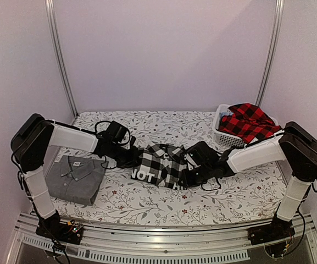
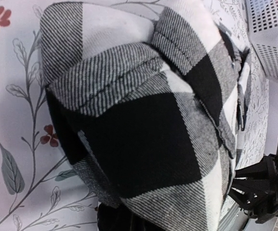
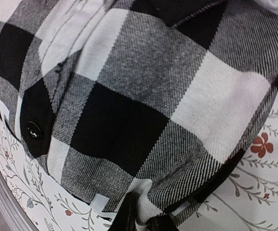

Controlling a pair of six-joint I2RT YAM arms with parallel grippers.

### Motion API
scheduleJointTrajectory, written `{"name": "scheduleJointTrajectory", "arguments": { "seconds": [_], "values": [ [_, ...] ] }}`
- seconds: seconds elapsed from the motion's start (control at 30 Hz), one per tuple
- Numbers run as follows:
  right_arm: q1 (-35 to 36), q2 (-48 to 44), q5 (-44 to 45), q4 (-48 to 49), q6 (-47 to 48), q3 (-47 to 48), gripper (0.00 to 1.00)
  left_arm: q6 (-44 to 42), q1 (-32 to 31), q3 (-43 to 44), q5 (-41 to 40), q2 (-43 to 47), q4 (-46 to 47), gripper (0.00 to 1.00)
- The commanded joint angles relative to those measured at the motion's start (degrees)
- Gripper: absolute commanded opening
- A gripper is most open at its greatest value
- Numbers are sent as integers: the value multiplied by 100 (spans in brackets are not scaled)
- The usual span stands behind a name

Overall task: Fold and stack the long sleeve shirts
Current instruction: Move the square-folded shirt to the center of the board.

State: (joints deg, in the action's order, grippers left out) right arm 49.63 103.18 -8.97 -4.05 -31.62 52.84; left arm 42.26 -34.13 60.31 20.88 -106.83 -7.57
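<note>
Cloth of the black-and-white shirt [image 2: 143,134] is pinched in our closed left gripper [image 1: 126,155]; the right gripper [image 1: 194,170] sits at its other end, and its jaws are nearly closed. The shirt lies at the middle of the table [image 1: 229,198]. Grey shirt [image 1: 76,177]: folded, near left corner. Red-and-black shirt [image 1: 249,122]: heaped in the basket [image 1: 224,138], far right corner. We judge one folded, at least three left.
</note>
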Motion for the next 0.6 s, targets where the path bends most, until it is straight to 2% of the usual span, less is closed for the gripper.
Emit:
{"name": "scheduleJointTrajectory", "arguments": {
  "seconds": [0.0,0.03,0.2,0.57],
  "values": [
    [47,-250,308,-82,-345,-68,18,90,-87,-565,346,227,114,9],
    [47,-271,316,-105,-345,-31,20,96,-92,-680,342,313,109,15],
    [47,-302,391,-337,-273,238,28,43,3,-965,210,849,-107,28],
    [-220,-748,635,-640,-113,287,43,-97,195,-1204,-140,1619,-604,34]
  ]
}}
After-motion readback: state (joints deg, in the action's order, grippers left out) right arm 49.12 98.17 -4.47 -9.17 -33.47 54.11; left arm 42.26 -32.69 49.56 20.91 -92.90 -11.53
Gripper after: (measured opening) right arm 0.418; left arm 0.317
